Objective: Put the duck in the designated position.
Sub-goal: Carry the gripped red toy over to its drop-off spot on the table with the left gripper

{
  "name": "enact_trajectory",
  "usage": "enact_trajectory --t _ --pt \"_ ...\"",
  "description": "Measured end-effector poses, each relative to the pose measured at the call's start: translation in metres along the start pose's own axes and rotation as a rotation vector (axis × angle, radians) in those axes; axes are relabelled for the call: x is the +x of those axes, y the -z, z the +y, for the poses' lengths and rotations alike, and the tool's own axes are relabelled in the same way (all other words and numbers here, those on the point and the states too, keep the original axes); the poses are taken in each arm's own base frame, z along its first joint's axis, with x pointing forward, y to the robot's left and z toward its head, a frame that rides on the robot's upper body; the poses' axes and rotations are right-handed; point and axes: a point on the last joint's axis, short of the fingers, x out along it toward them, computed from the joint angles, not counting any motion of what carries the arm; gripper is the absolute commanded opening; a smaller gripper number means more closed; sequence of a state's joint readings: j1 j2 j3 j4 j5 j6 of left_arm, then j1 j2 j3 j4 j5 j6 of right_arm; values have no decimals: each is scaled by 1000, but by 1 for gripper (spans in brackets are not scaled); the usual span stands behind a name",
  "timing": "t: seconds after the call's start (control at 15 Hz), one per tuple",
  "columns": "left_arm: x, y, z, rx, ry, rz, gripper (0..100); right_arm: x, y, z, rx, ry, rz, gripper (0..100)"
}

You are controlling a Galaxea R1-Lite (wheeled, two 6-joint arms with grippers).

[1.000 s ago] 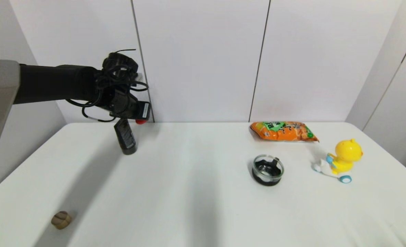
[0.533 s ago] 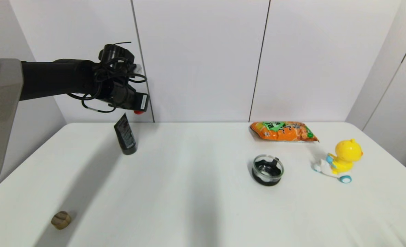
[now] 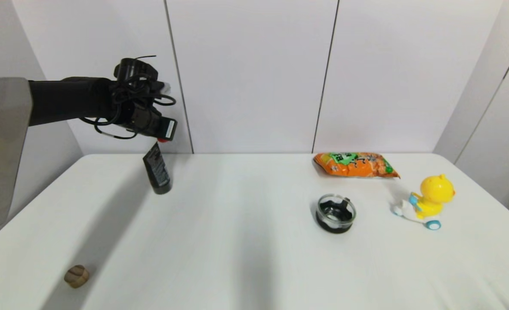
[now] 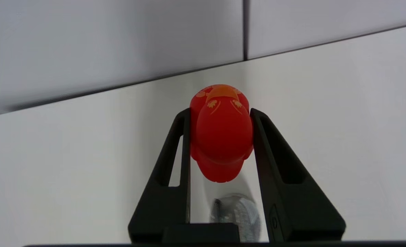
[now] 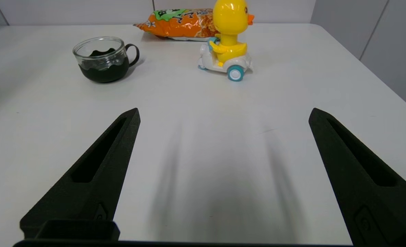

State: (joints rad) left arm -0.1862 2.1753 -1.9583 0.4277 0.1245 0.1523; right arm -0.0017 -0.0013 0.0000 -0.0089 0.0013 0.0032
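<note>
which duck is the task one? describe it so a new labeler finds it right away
Start at the table's far left corner, where the black tube stands. Above it hangs the left gripper, shut on the duck. It is small and all red, unlike the bigger yellow duck toy on a white scooter at the right side.

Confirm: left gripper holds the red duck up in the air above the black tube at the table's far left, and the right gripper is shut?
Not quite. The left gripper does hold the red duck in the air above the black tube, but the right gripper is open: the right wrist view shows its fingers spread wide apart over bare table.
</note>
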Motion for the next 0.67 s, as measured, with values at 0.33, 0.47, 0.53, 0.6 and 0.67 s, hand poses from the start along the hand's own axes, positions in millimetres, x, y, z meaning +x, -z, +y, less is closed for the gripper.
enact_trajectory --t 0.33,0.47,0.53,0.6,0.67 --pt "9 3 7 -5 -13 3 0 0 0 0 0 0 0 100" --pt "13 2 7 -8 -15 -21 0 0 0 0 0 0 0 100" --pt "17 0 6 -10 -15 -43 0 0 0 0 0 0 0 100" --pt "19 0 6 -11 -12 -56 0 0 0 0 0 0 0 100" --pt "22 1 6 -11 -9 -54 0 0 0 0 0 0 0 100"
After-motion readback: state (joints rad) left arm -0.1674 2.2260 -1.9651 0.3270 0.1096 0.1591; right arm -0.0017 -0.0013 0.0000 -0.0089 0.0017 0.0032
